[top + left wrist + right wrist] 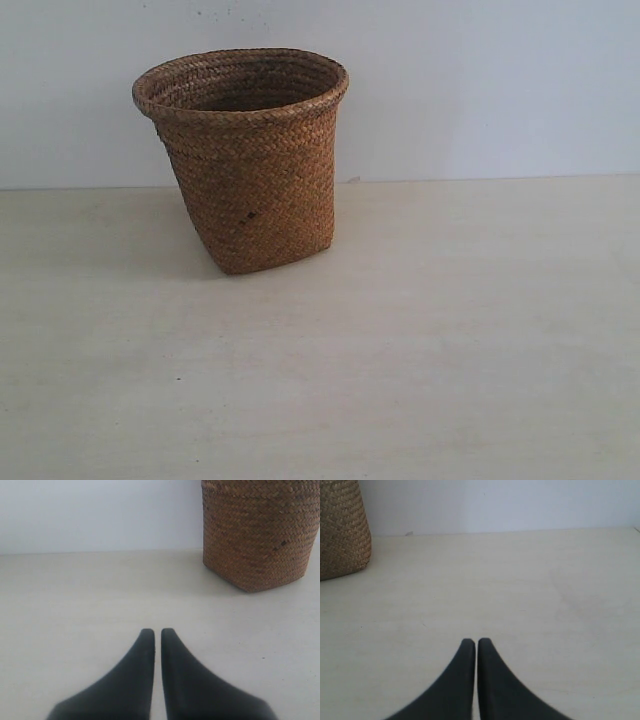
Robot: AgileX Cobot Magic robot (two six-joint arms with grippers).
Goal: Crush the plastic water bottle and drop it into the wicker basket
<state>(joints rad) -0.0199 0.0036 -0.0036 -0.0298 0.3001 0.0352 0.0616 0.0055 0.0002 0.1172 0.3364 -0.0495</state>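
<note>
Your left pincer (157, 630) is closed. Its two black tips press together with nothing between them. Your right pincer (472, 641) is the same, closed and holding nothing. Both hang low over the pale table (450, 350) and point toward the wall (480, 80).

The plastic water bottle does not show in any view. It is not on the part of the table you can see. The wicker basket (245, 170) hides its own bottom, so you cannot tell if the bottle lies in there.

I think your first job is to find the bottle. Do not reach until you see it. Then open one pincer wide, come at the bottle from the side, and squeeze its middle, not its neck. A plastic bottle is likely light and may skid or roll, so go slowly.

The basket stands toward the back of the table, on your left pincer's side, near the wall. It is tall, and its round rim (240, 85) is wider than its base. Lift high before you cross over it, or you may bump the rim and tip it.

In front of the basket and out to your right, the table is wide and flat, with lots of room to move. Behind the basket there is little room before the wall.
</note>
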